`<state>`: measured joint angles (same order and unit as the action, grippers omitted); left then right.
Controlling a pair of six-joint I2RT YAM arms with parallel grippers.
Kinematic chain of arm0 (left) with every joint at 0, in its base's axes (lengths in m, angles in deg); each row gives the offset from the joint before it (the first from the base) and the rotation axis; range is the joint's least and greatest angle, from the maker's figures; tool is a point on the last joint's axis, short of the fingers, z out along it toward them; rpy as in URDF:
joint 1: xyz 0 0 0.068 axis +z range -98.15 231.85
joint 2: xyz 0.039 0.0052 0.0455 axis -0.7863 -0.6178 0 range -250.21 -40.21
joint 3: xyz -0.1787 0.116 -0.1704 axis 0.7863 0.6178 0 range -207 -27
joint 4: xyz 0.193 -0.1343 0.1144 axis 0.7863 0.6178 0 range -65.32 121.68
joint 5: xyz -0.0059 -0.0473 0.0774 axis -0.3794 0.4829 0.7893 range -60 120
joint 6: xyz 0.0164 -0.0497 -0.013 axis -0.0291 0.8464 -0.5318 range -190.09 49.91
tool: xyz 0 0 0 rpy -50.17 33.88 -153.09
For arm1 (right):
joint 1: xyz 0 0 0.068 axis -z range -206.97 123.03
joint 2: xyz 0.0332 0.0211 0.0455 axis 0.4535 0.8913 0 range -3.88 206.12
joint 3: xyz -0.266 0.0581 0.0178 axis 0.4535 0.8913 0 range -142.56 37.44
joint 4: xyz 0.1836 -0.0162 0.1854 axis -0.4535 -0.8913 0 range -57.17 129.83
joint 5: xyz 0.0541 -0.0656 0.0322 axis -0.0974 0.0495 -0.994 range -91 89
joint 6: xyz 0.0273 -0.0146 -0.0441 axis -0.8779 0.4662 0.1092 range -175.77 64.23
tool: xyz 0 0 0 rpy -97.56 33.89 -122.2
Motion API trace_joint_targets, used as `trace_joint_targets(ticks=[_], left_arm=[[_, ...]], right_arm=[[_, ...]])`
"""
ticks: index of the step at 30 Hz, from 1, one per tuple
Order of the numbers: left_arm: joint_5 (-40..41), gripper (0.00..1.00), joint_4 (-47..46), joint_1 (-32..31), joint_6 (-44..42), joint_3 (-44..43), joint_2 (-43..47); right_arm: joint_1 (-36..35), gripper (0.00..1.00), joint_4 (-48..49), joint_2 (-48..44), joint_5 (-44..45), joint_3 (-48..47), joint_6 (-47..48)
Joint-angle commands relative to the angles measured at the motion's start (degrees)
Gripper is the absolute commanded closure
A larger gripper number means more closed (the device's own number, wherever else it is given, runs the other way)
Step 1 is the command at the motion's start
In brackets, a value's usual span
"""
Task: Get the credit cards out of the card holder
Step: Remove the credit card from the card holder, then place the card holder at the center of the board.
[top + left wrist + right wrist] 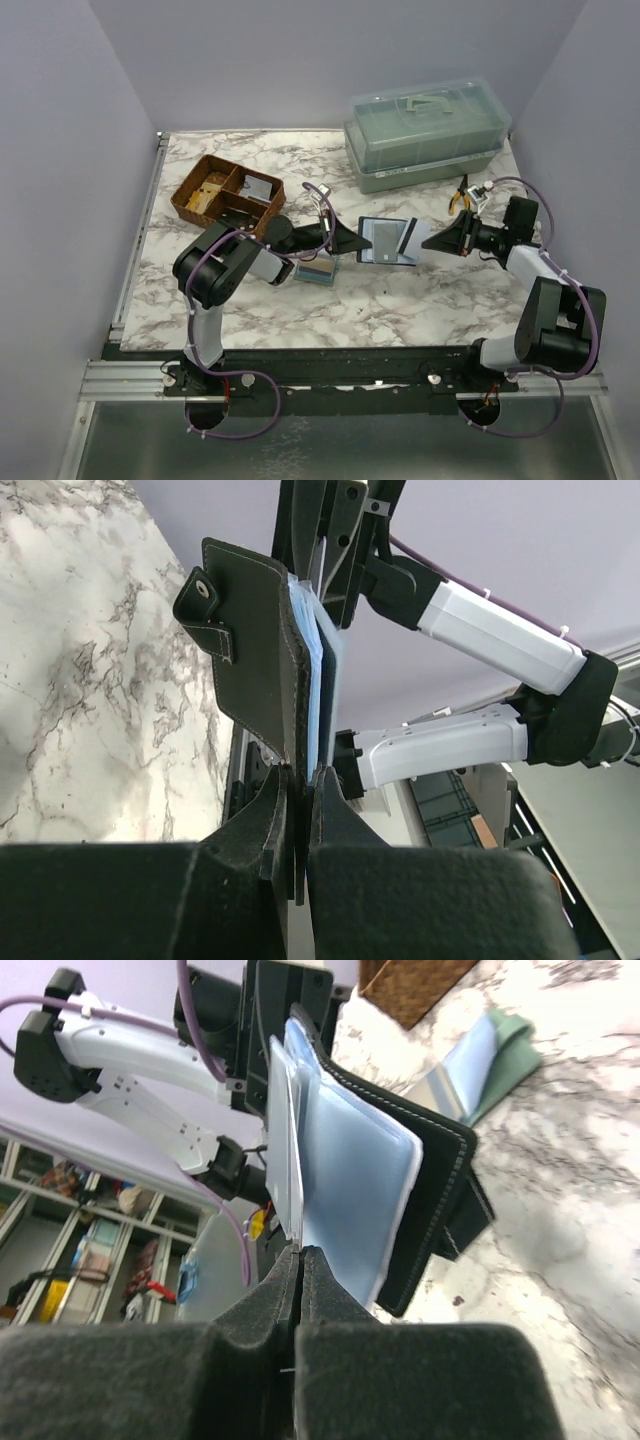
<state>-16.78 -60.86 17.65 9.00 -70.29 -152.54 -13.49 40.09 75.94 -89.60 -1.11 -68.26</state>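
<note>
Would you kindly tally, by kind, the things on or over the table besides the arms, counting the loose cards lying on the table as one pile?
Card holder: 1
Pile of loose cards: 1
Wicker tray: 1
Plastic storage case: 1
Pliers: 1
Card in the right gripper: 1
Total: 6

A brown wicker divided tray (246, 171) sits at the back left of the marbled tabletop (400, 300). Its left compartment holds pale tan pieces (205, 190); its right one holds a small grey flat item (260, 187) too small to identify. Well to the right of the tray, against the back edge, stands a translucent green lidded storage box (425, 135) with a top handle. Yellow-handled pliers (460, 195) lie further right of the tray, just in front of that box.
</note>
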Motion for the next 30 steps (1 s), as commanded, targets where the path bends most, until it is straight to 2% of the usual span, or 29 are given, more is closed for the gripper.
trace_joint_targets(ticks=[1, 7, 13, 21, 26, 30], left_arm=[[-1.46, 1.00, -9.38, 0.44, -0.07, 1.22, 0.25], [-0.80, 1.00, -9.30, 0.27, -0.16, 1.67, -2.07], [1.40, 1.00, -8.06, -1.77, 0.47, 0.72, -7.99], [7.44, 1.00, 5.02, -4.74, -4.57, -0.75, -10.57], [12.97, 0.85, 18.34, -6.26, -8.96, -1.35, -9.54], [16.67, 0.78, 25.32, -6.39, -10.97, -1.12, -8.68]], right_arm=[[4.08, 1.00, 0.19, -2.09, -3.08, 0.21, 0.09], [4.45, 1.00, 0.35, -3.82, -3.21, 0.30, 0.82], [4.54, 1.00, -0.11, -4.92, -3.29, 0.02, 1.74], [4.72, 1.00, -0.11, -5.13, -3.33, 0.03, 2.12], [4.72, 1.00, -0.91, -4.73, -3.36, -0.03, 2.49], [4.72, 1.00, -2.55, -4.58, -3.16, -0.25, 3.30]])
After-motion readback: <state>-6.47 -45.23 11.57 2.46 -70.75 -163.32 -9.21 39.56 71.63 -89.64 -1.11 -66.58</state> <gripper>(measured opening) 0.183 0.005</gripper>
